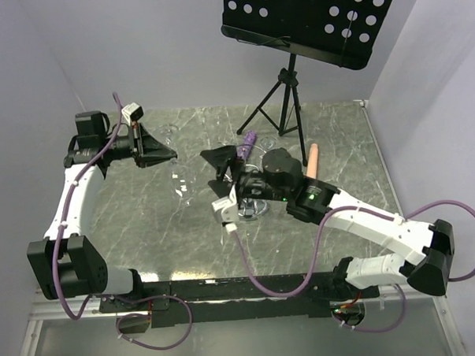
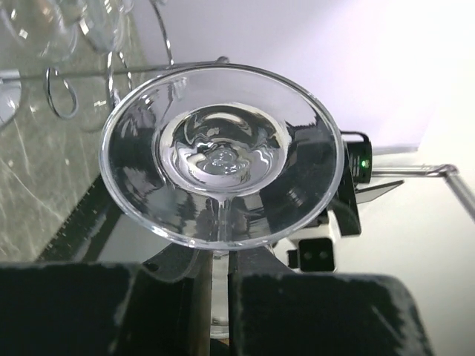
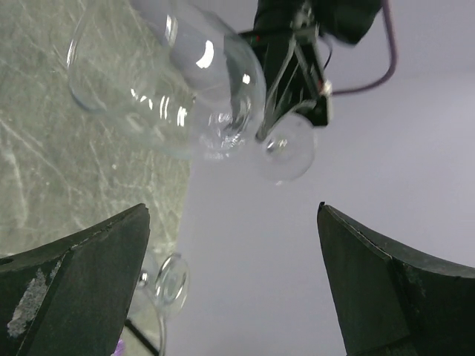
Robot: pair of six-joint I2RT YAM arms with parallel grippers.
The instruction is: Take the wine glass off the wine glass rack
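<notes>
The glass [image 3: 178,89] is in the air just beside the rack [image 2: 89,72]. It is pinched by its stem [image 2: 221,230] in the left claw [image 2: 217,282], whose jaws stand pressed nearly together on it. The long axis is tilted: the glass lies across the left claw, the foot [image 2: 297,170] toward the back of the table and the bowl toward the front. No wire of the rack appears to touch the glass, though the wrist views cannot fully settle that. Other glasses [image 2: 44,30] sit at the rack. The left arm [image 1: 80,193] is the nearer, being the holder; it reaches in toward the rack with the forearm bent inward and the wrist rolled onto its side. The right claw is spread wide and empty, near the rack, facing the glass from the opposite side and apart from it. Judgement: the lift-off looks complete. What is left is to hand the glass to the right claw, with a firm pinch on the thin stem until that claw has closed on it.
</notes>
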